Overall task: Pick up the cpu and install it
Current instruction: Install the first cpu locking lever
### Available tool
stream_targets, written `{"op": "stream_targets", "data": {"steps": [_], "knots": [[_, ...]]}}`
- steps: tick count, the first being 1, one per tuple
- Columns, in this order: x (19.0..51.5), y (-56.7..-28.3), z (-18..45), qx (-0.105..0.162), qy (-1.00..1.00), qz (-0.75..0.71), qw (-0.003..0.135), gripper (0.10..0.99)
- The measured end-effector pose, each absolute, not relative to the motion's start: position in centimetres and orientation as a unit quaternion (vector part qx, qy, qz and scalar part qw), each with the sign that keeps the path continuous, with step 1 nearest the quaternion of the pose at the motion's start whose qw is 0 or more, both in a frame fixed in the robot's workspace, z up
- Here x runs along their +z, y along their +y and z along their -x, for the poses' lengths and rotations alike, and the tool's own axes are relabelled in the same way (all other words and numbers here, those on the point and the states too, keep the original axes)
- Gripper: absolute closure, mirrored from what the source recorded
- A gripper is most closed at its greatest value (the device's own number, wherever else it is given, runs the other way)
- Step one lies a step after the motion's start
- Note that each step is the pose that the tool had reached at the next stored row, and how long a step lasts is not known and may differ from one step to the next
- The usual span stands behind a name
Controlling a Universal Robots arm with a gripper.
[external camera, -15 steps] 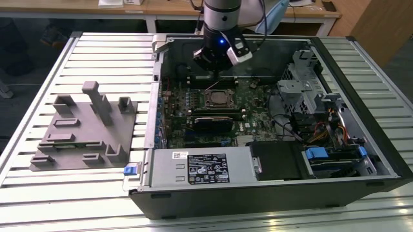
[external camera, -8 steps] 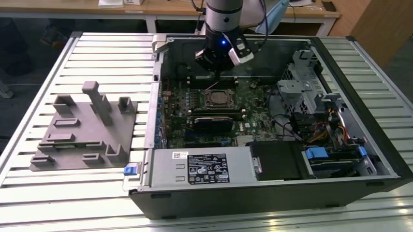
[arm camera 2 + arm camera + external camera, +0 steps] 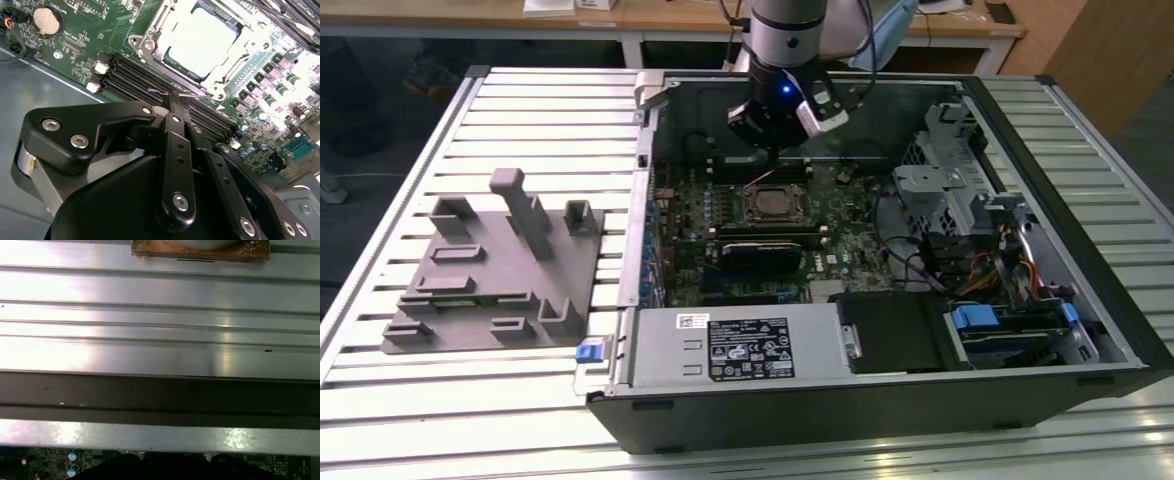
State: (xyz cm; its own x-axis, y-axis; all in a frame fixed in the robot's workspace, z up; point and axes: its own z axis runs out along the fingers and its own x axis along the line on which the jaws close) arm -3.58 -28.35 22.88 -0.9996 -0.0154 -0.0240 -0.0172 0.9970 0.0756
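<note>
The cpu (image 3: 200, 42), a flat square chip with a silvery-white top, lies inside the open metal-framed socket (image 3: 150, 42) on the green motherboard. In the exterior view the cpu (image 3: 774, 204) sits in the middle of the open computer case. My gripper (image 3: 775, 152) hangs just above and behind the socket. In the second wrist view its black fingers (image 3: 175, 112) are pressed together and the gripper (image 3: 172, 99) is shut with nothing visible between them. The tips end at the socket's thin wire lever (image 3: 192, 93); whether they touch it I cannot tell.
A grey plastic fixture (image 3: 494, 270) lies on the slatted metal table (image 3: 400, 150), on the exterior view's left. Inside the case are a long black module (image 3: 767, 240), the power supply (image 3: 734, 345) and a drive cage (image 3: 954, 185). Memory slots (image 3: 135, 75) run beside the socket.
</note>
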Motion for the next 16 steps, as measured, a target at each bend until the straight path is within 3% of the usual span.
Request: {"op": "stream_targets", "data": {"steps": [16], "knots": [[21.9, -28.3, 2.3, 0.037, 0.999, 0.008, 0.012, 0.980]]}}
